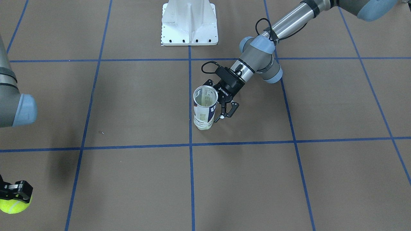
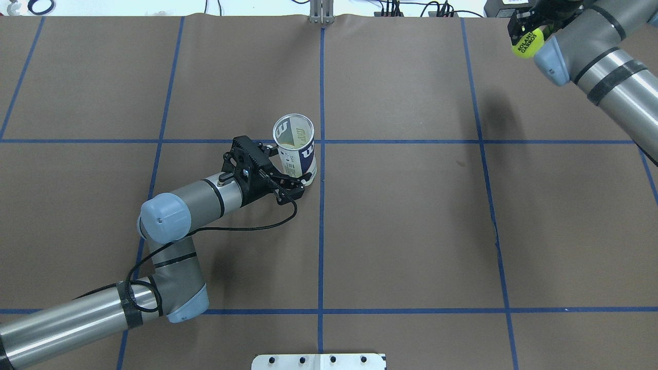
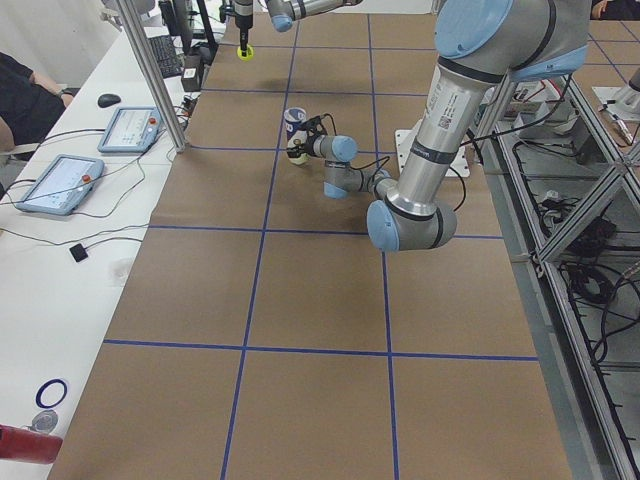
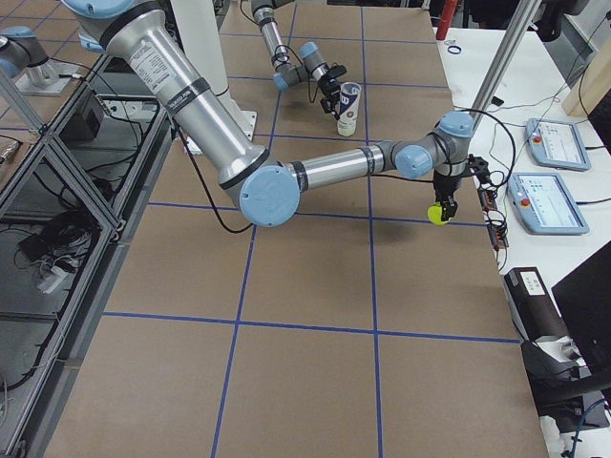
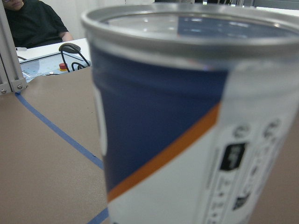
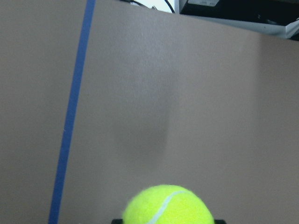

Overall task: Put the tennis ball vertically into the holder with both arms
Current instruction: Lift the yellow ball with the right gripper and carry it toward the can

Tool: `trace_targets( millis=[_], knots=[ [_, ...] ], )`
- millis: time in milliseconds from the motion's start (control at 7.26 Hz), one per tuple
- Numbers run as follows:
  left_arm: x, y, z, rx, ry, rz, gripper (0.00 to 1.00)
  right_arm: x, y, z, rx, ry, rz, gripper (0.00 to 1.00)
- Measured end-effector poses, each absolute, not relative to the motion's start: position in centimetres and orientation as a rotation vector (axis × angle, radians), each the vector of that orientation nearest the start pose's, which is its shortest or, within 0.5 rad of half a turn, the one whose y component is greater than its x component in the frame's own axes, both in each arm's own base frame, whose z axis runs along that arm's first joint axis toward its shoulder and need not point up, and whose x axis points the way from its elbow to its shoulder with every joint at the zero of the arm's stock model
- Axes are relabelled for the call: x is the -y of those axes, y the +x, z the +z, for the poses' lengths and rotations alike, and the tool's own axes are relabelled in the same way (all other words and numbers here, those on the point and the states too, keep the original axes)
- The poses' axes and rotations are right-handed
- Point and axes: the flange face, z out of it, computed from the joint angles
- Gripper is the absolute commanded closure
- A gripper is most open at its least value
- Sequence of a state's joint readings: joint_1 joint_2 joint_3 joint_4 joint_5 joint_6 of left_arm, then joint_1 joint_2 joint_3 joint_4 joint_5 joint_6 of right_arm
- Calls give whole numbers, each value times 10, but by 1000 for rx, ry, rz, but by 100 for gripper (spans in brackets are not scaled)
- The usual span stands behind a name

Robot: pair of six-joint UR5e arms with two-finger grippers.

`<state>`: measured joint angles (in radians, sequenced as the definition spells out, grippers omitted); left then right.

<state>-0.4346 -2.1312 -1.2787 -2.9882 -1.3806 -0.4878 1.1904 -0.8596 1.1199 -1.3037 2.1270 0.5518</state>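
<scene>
Holder (image 1: 205,107): upright, mouth open, frame centre.
Left gripper (image 1: 224,117): fingers apart, just beside the holder's lower wall, not around it.
Tennis ball (image 1: 11,206): lower-left corner, clamped in right gripper (image 1: 13,196).
Technique: probably steady the holder first, then lower the ball straight over the mouth.

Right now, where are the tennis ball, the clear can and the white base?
tennis ball (image 2: 527,43), overhead view, its printed face.
clear can (image 2: 302,158), overhead view, label on its side.
white base (image 1: 189,24), front-facing view, its middle.
</scene>
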Motion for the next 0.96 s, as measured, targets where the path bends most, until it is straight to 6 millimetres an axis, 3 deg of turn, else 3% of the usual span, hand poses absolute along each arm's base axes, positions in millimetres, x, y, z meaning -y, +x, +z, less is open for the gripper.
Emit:
trace_targets(
  millis=[413, 689, 965],
  knots=[
    [427, 562, 307, -1132, 1264, 324, 1, 746, -232, 301, 885, 215, 149, 100],
    [425, 564, 306, -1134, 1263, 325, 1, 719, -256, 264, 945, 215, 159, 100],
    [425, 565, 305, -1135, 1263, 325, 1, 676, -278, 222, 1002, 209, 149, 100]
  ],
)
